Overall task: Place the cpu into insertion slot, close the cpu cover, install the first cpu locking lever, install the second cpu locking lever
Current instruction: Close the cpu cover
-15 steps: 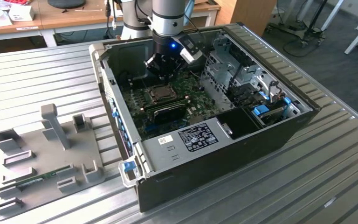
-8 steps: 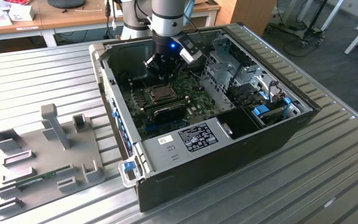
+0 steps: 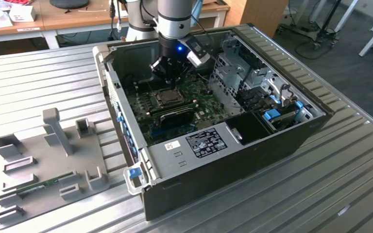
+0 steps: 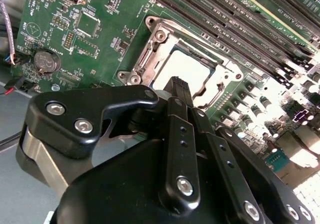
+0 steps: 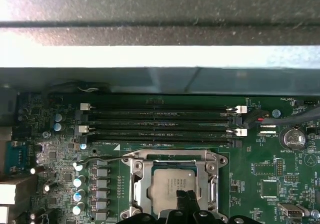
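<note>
At the exterior view's left, a grey fixture (image 3: 50, 165) of upright holder blocks lies on the ribbed metal worktop (image 3: 342, 160), with 1 green memory stick (image 3: 41, 187) resting in it. Just beside it to the right stands the open computer case (image 3: 238, 170), and the arm (image 3: 173, 19) reaches down into it from above, its gripper (image 3: 167, 73) hanging close over the insertion slot (image 3: 167, 97) on the green board. In the first wrist view the cpu (image 5: 167, 181) sits flat in the slot, its dull metal top showing through the window of the cpu cover (image 5: 136, 184) — the frame lies down around it. The 2 jaws are drawn together with nothing between them, tips poised over the chip's edge. A thin wire locking lever (image 5: 102, 160) runs beside the socket; whether it is latched I cannot tell. Near the socket lie 4 long memory slots (image 5: 155, 124) and a coin battery (image 5: 293, 139). Farther right in the exterior view — silver drive cages (image 3: 245, 77).
</note>
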Robot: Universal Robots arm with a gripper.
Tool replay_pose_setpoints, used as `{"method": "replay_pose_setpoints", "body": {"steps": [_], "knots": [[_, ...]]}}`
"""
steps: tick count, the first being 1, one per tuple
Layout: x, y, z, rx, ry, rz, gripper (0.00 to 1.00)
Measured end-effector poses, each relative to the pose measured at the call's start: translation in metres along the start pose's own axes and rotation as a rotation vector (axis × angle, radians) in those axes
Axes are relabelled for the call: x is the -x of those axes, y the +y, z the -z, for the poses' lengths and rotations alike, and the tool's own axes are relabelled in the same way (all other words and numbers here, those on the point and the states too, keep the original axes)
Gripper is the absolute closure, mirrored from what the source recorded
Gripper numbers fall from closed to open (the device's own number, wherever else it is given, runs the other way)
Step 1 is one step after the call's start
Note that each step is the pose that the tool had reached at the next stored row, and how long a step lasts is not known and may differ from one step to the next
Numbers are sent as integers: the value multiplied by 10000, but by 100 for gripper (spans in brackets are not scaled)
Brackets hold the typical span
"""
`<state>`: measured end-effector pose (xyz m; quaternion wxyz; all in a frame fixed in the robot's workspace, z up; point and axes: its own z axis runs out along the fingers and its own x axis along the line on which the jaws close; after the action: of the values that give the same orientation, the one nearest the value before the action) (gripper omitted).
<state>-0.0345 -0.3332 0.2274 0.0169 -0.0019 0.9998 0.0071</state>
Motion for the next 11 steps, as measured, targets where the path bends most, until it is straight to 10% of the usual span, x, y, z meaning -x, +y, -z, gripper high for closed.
{"method": "replay_pose_setpoints", "body": {"steps": [11], "knots": [[-33, -1, -71, -1, -1, 1, 90]]}}
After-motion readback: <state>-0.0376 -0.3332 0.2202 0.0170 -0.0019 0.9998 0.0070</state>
